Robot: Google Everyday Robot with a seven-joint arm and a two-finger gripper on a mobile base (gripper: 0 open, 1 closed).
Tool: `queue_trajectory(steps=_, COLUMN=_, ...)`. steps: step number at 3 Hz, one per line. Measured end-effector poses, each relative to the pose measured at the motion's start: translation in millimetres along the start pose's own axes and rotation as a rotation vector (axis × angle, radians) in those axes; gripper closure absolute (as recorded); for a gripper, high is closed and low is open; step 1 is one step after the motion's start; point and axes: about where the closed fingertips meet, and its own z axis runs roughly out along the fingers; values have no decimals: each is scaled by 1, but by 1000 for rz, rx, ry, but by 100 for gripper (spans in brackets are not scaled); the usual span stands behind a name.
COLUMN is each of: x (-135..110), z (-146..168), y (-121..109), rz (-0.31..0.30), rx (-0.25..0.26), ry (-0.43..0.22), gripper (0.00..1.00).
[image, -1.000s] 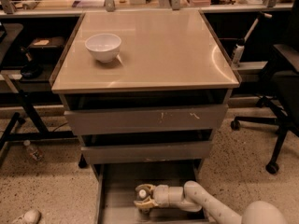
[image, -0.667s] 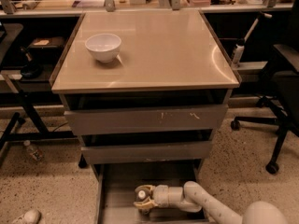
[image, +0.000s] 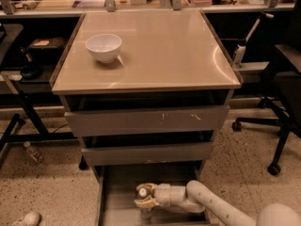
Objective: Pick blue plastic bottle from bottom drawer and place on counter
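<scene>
Reaching in low from below the front right corner of the counter [image: 160, 51] with the arm [image: 221, 208], wrist level, pointing left. Holding the gripper [image: 145, 197] beneath the middle of the front edge, fingers closed around the blue plastic bottle [image: 142, 191].

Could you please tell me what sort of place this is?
Probably a lab or workshop: a cluttered bench behind, a wheeled office chair, a grey drawer cabinet. The gripper is down in the bottom drawer.
</scene>
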Motion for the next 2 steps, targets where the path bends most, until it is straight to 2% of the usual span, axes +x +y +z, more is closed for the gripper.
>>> queue_trajectory(steps=1, x=-20, z=-8, y=0, rz=5, rx=15, ry=-1, gripper=100)
queue_trajectory(steps=2, x=-82, z=-30, y=-11, rz=-24, rx=15, ry=6, gripper=100)
